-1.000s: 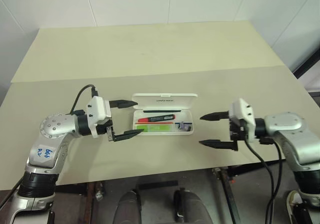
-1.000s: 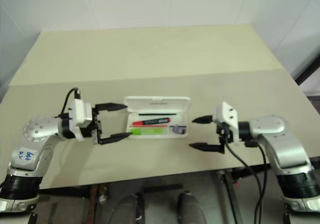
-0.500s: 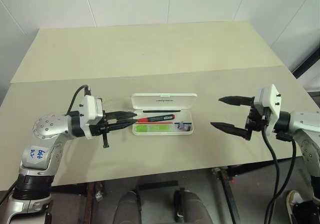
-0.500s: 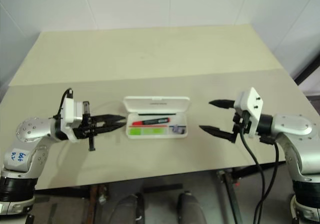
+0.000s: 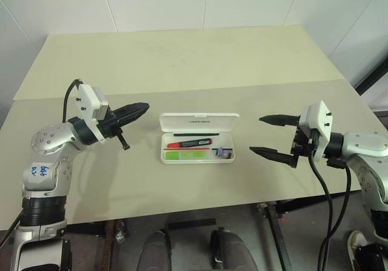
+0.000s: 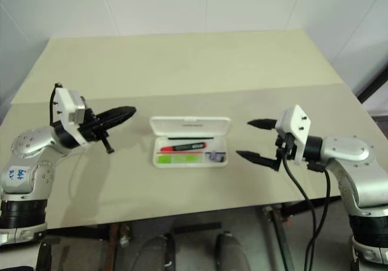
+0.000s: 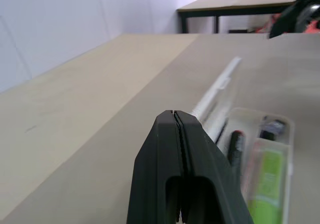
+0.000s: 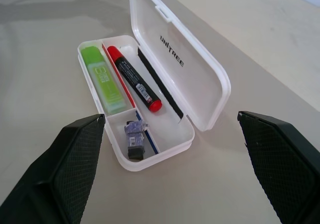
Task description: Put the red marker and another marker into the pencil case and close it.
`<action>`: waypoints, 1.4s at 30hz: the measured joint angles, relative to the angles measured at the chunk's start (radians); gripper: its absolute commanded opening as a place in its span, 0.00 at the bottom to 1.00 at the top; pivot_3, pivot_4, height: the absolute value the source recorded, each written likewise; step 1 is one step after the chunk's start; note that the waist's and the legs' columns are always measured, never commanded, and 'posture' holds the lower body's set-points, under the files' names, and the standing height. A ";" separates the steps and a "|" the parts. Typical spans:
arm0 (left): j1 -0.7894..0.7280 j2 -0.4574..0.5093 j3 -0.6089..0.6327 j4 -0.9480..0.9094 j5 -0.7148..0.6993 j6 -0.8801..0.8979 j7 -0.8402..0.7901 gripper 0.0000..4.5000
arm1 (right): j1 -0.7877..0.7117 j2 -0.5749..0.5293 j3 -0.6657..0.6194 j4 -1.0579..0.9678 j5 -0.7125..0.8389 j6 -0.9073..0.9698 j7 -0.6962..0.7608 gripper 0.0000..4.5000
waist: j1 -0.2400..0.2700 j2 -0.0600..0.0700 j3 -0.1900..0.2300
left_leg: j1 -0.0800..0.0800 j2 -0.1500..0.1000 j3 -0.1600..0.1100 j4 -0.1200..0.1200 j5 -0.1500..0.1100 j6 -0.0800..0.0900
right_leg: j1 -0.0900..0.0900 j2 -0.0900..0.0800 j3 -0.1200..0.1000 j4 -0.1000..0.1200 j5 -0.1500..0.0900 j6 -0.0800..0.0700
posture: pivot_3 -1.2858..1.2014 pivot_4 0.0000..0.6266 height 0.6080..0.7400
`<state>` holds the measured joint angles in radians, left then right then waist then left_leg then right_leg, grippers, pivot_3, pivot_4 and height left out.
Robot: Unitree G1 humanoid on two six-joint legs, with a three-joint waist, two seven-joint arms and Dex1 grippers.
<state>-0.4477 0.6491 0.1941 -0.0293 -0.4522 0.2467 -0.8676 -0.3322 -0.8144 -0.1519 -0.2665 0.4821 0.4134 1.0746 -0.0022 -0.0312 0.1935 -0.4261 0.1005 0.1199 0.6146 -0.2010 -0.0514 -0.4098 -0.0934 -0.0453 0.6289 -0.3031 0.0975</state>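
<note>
Both markers already lie in the flat white hard-plastic pencil case [image 5: 197, 147], which sits mid-bench with its hinged lid [image 5: 199, 121] raised on the far side; closing is judged the step in hand.

Nearest the robot, the stubby lime-green highlighter [image 8: 103, 78] occupies the front compartment. Just behind it lies the short red-and-black marker [image 8: 134, 78]. Both long axes run parallel to the case's long side, left to right across the pale beige bench [image 5: 182, 65]; the marker's red cap points toward the robot's left.

The left claw [image 5: 134, 110], closed and empty, hovers left of the case near the lid's end. The right claw [image 5: 267, 134], spread wide and empty, hangs well apart on the right.

The next move calls for pushing the lid forward and down over its hinge until it shuts.
</note>
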 measured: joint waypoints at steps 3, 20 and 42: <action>-0.024 -0.007 -0.066 0.043 0.061 0.001 0.012 0.01 | -0.005 0.003 0.014 0.000 0.000 0.000 -0.006 1.00 | 0.001 0.000 0.000 | 0.000 0.000 0.000 0.000 0.000 0.000 | 0.000 0.000 0.000 0.000 0.000 0.000 | 0.52 0.24 1.00; -0.153 -0.081 -0.191 0.242 0.161 -0.056 -0.094 0.01 | 0.004 0.007 0.022 -0.011 0.009 0.001 -0.047 1.00 | 0.001 0.000 0.000 | 0.000 0.000 0.000 0.000 0.000 0.000 | 0.000 0.001 0.000 0.000 0.000 0.000 | 0.52 0.24 1.00; -0.230 -0.056 -0.411 0.259 0.300 -0.048 -0.296 0.01 | 0.032 0.021 0.022 -0.046 0.033 0.001 -0.072 1.00 | 0.003 0.000 0.000 | -0.001 0.000 0.000 0.003 0.000 0.000 | 0.000 0.000 0.000 0.001 0.000 0.001 | 0.52 0.24 1.00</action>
<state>-0.6781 0.5932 -0.2172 0.2296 -0.1520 0.1987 -1.1640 -0.3007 -0.7930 -0.1295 -0.3127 0.5151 0.4139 1.0029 0.0005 -0.0313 0.1935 -0.4268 0.1004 0.1197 0.6176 -0.2011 -0.0511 -0.4094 -0.0932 -0.0454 0.6296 -0.3028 0.0981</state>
